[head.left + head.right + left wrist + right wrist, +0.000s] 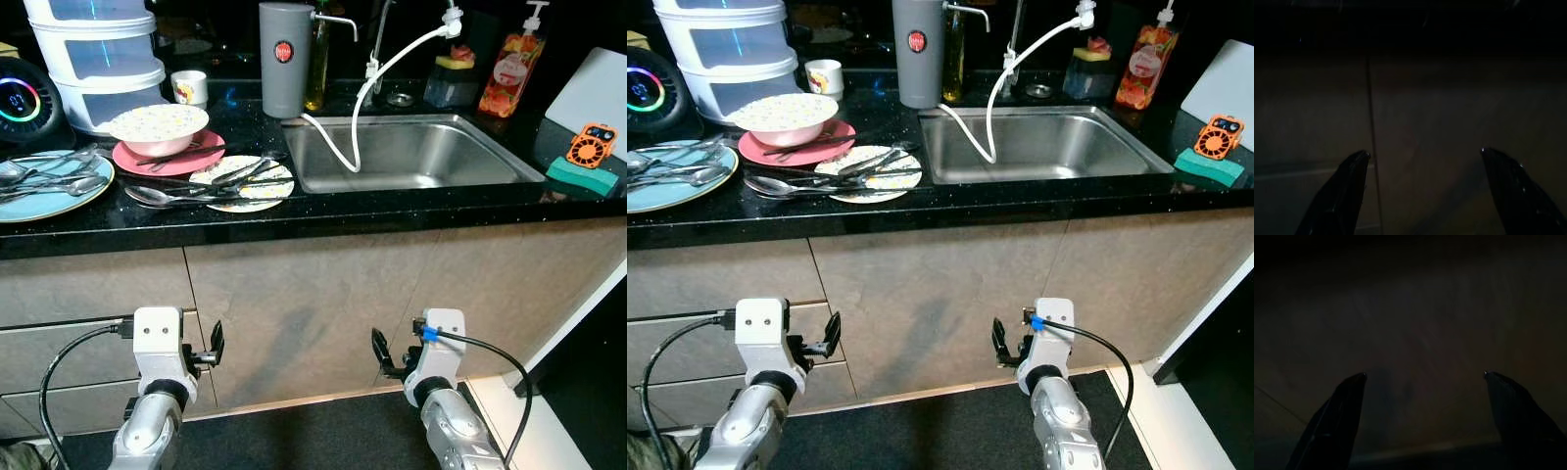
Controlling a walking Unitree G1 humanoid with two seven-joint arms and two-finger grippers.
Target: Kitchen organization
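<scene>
Dirty dishes sit on the black counter (323,217) left of the steel sink (411,155). A speckled bowl (159,127) rests on a pink plate (196,157). Beside it, a patterned plate (257,192) carries cutlery, and a blue plate (34,201) holds several spoons (49,176). Both arms hang low in front of the beige cabinet doors, well below the counter. My left gripper (214,348) is open and holds nothing. My right gripper (382,352) is open too. In the dark wrist views, each pair of fingers (1347,191) (1337,421) is spread wide, facing the cabinet front.
At the back stand a grey jug (284,59), a mug (189,87), stacked clear containers (98,59), a soap bottle (514,64) and a faucet with a white hose (358,108). A green sponge (583,176) with an orange gadget lies right of the sink. Dark floor lies below.
</scene>
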